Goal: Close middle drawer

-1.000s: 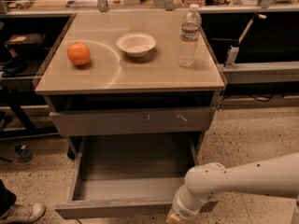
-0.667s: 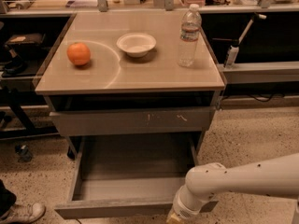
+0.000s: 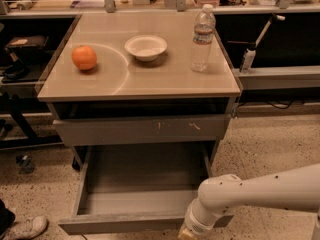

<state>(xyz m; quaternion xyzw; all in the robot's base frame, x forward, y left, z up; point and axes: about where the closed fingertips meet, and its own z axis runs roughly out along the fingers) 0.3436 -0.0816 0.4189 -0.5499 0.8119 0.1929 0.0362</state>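
Observation:
The middle drawer is pulled far out from the cabinet. It is wide, shallow, grey and empty inside, with a plain flat front facing me. My white arm comes in from the lower right. My gripper sits at the bottom edge of the camera view, right at the right part of the drawer's front. Most of it is cut off by the frame edge.
Above the open drawer, a grey drawer front with white scratch marks stands slightly out. On the cabinet top are an orange, a white bowl and a water bottle. A shoe is at the lower left.

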